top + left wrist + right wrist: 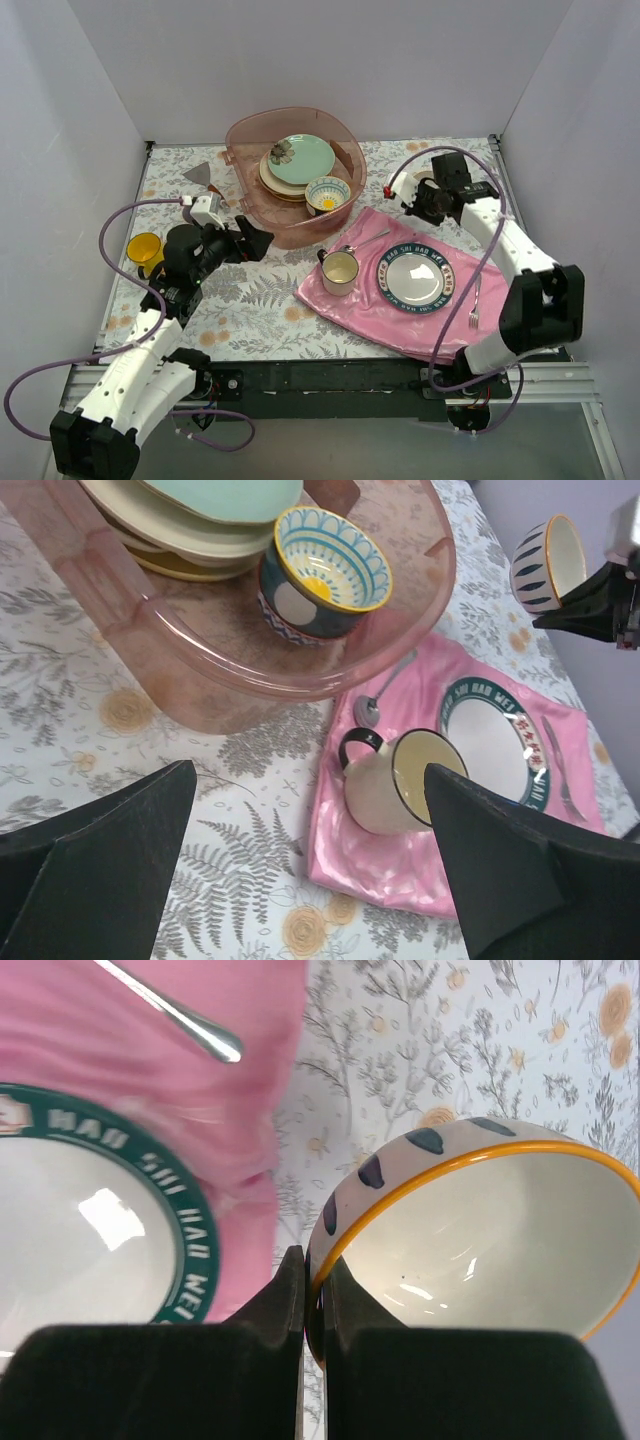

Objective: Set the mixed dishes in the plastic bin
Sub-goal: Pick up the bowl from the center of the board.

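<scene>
Clamping the orange rim of the small cream bowl [480,1230] between fingers shut tight on it, the right pincer [318,1285] holds it tipped on its side above the tabletop [260,300], to the right of the plastic bin [290,228] and not over it. Both wrist views show that pinch and the dark spots on the bowl's outside. The left wrist view alone looks (from low down) between the wide-spread fingers of the left pincer [308,780], which holds nothing, toward the cream cup. Inside the bin a patterned bowl [325,570] stands beside a stack of plates topped by the mint-green plate [225,495]. The top view alone takes in the yellow mug [143,248], standing at the left outside the bin. On the pink cloth [400,320] lie the dark-rimmed plate [415,277], the cream cup [340,272], a spoon [368,240] and a fork [475,303]. The plate's rim carries capitals, among them "SHI" and "WEI". The tabletop covering is white with grey ferns and orange blossoms, and plain pale walls close it in on three sides.
</scene>
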Action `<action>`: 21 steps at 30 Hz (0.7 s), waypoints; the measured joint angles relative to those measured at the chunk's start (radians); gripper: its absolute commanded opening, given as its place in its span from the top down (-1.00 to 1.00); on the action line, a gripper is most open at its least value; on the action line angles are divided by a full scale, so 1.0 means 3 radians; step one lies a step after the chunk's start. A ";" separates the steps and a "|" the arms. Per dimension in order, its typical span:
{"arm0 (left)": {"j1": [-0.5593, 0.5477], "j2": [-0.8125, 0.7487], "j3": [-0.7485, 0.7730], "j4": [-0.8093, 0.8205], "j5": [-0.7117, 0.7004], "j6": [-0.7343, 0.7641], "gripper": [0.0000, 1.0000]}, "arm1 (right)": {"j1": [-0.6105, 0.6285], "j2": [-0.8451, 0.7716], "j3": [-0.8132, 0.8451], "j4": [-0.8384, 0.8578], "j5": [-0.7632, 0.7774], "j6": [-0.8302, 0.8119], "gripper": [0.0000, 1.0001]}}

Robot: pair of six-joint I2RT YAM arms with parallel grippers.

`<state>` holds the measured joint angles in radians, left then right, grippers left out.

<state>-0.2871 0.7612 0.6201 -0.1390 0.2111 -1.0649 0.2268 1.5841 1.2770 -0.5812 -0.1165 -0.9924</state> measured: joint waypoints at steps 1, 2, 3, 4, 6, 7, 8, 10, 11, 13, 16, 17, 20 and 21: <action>0.0001 0.0029 -0.0005 0.0018 0.0043 -0.0042 -0.96 | 0.0029 -0.0172 -0.0104 -0.0033 -0.0066 -0.0014 0.97; 0.0003 0.0067 -0.0015 0.0047 0.0104 -0.0116 -0.96 | 0.0058 -0.0338 -0.0215 -0.0070 -0.0155 -0.0025 0.97; 0.0005 0.0108 -0.0023 0.0065 0.0164 -0.0202 -0.96 | 0.0080 -0.0453 -0.0281 -0.0099 -0.0225 -0.0033 0.97; 0.0006 0.0146 -0.0033 0.0084 0.0233 -0.0303 -0.97 | 0.0113 -0.0584 -0.0355 -0.0137 -0.0306 -0.0042 0.97; 0.0006 0.0219 -0.0075 0.0165 0.0387 -0.0535 -0.96 | 0.0183 -0.0814 -0.0488 -0.0220 -0.0479 -0.0058 0.97; 0.0006 0.0253 -0.0097 0.0200 0.0478 -0.0671 -0.96 | 0.0224 -0.0919 -0.0544 -0.0254 -0.0558 -0.0071 0.97; 0.0006 0.0281 -0.0120 0.0247 0.0557 -0.0791 -0.96 | 0.0263 -0.1015 -0.0595 -0.0298 -0.0635 -0.0095 0.97; 0.0006 0.0324 -0.0178 0.0374 0.0725 -0.1081 -0.96 | 0.0371 -0.1181 -0.0670 -0.0404 -0.0757 -0.0130 0.97; 0.0006 0.0334 -0.0210 0.0444 0.0814 -0.1246 -0.97 | 0.0430 -0.1253 -0.0710 -0.0445 -0.0818 -0.0150 0.97; -0.0001 0.0345 -0.0254 0.0575 0.0945 -0.1507 -0.96 | 0.0566 -0.1386 -0.0788 -0.0510 -0.0912 -0.0198 0.97; -0.0123 0.0378 -0.0258 0.0743 0.1007 -0.1850 -0.96 | 0.0755 -0.1544 -0.0918 -0.0587 -0.1029 -0.0244 0.97; -0.0216 0.0387 -0.0257 0.0781 0.0983 -0.1958 -0.96 | 0.0816 -0.1593 -0.0966 -0.0605 -0.1059 -0.0262 0.97; -0.0556 0.0435 -0.0220 0.0785 0.0809 -0.2159 -0.96 | 0.0959 -0.1690 -0.1086 -0.0609 -0.1114 -0.0298 0.97; -0.0666 0.0465 -0.0192 0.0762 0.0730 -0.2196 -0.96 | 0.0994 -0.1706 -0.1106 -0.0614 -0.1122 -0.0308 0.97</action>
<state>-0.4870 0.9009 0.5625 0.0895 0.4301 -1.7237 0.5251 1.0721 0.9451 -0.7654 -0.4530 -1.0847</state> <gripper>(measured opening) 0.982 0.068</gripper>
